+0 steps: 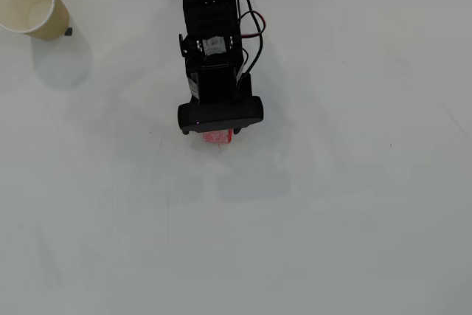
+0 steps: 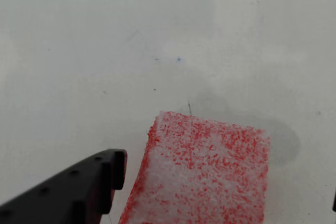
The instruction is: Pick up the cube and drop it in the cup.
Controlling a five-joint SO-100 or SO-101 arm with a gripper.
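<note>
Cube (image 2: pixel 202 174) sits between claw (image 2: pixel 226 182) fingers, claw spread, nothing gripped yet; left finger (image 2: pixel 100 182) just beside cube; cup (image 1: pixel 29 1) well apart, overhead view's upper left.

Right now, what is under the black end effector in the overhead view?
Only the lower edge of the cube shows below the end effector; the arm covers the rest. The wrist view shows its speckled top on the white table.

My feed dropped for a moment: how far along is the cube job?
Done: the gripper has reached the cube, which sits between its fingers in the wrist view. In hand: the grasp; it is not yet closed or lifted. Left: carrying it to the empty cup, top left overhead.
</note>
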